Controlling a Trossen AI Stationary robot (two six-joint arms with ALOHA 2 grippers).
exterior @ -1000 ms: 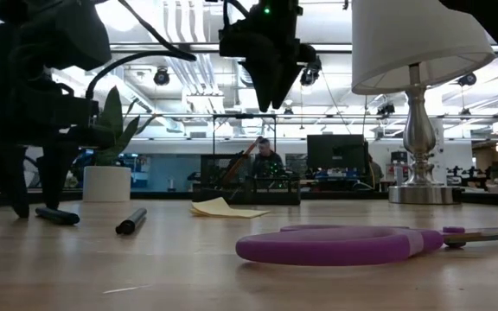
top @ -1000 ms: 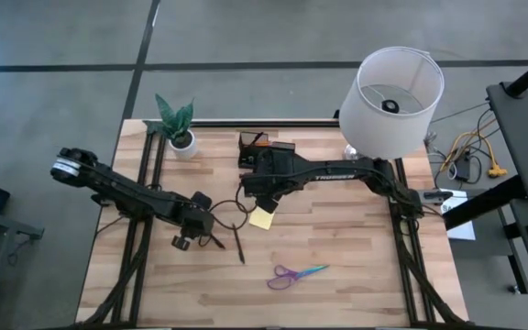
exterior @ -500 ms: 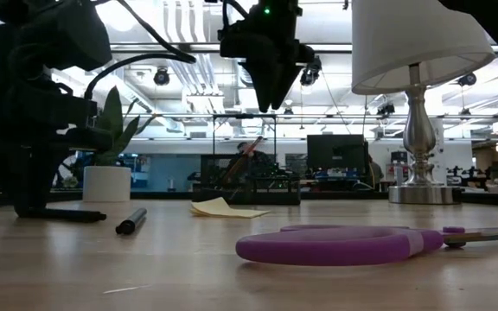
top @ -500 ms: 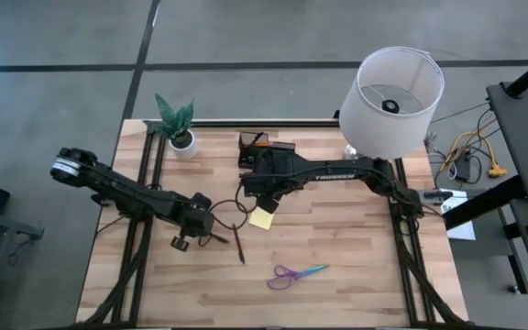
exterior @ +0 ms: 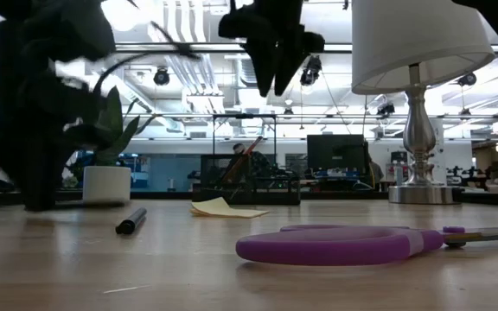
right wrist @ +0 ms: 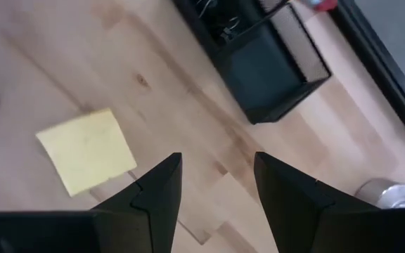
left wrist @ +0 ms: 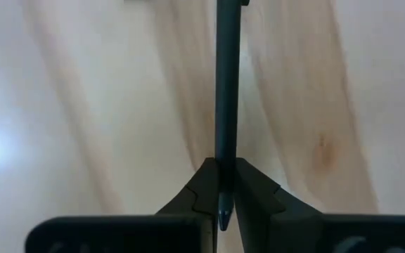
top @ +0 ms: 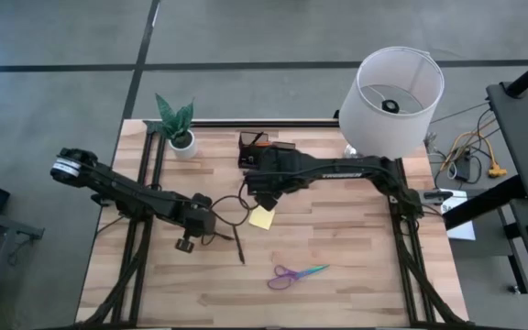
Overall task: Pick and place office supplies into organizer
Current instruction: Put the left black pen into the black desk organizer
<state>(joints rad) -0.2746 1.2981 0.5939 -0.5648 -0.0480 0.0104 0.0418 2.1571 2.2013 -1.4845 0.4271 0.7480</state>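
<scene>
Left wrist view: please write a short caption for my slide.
Left end effector shut on a dark pen above the wooden table.

Two pens (left wrist: 225, 105) (top: 239, 246), one sticky-note pad (top: 261, 217), one scissors (top: 295, 274), one organizer (top: 266, 151)

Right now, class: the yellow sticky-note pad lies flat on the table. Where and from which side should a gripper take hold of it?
Probably from above, across two opposite edges: the sticky-note pad lies flat on the table, its edges unobstructed. The open right gripper hovers over it.
</scene>
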